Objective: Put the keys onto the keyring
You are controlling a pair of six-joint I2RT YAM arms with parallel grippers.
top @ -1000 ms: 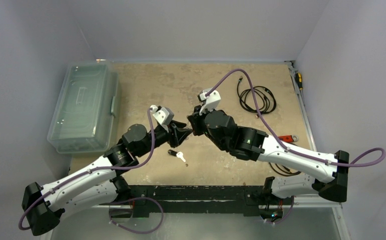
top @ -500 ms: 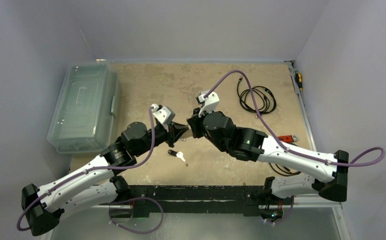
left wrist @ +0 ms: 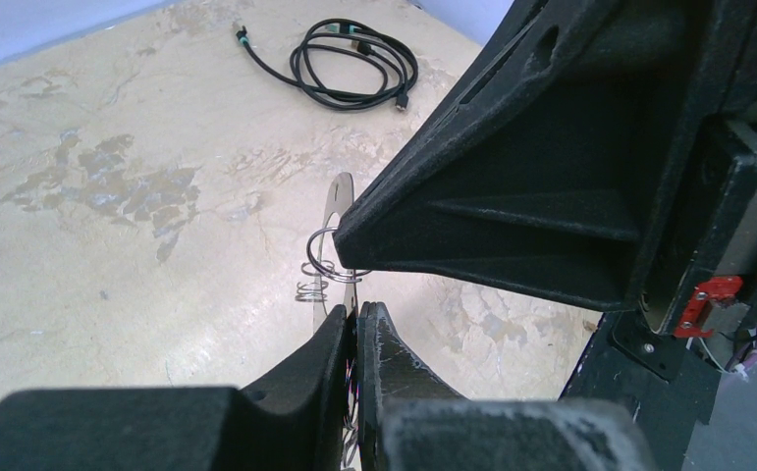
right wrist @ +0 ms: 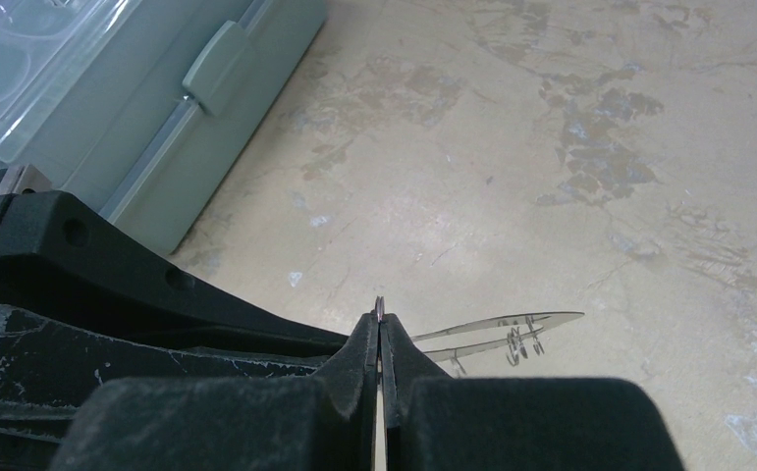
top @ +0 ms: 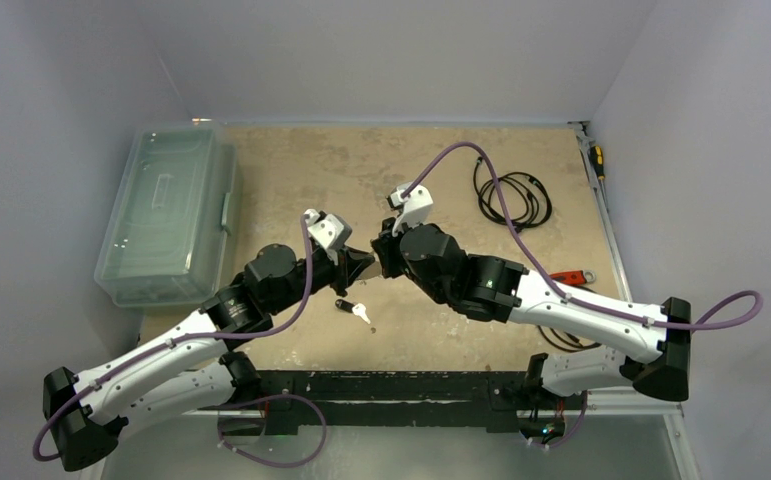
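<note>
Silvery keyring (left wrist: 338, 201), just clamped by my left pincer (left wrist: 357, 329); right pincer (right wrist: 379, 334) grips it opposite; keys (top: 353, 310) below, unthreaded.

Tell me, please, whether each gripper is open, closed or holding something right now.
Left gripper: closed on the flat silvery-white crescent metal keyring.
Right gripper: closed on a small thin wire ring at that keyring.

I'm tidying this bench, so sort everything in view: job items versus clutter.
Job in hand:
- keyring, pinched by the left hand and the right hand
- black-headed key
- silver key

Just lying about:
- clear lidded box
- coiled black cable
- red-handled wrench
- yellow-handled tool
</note>
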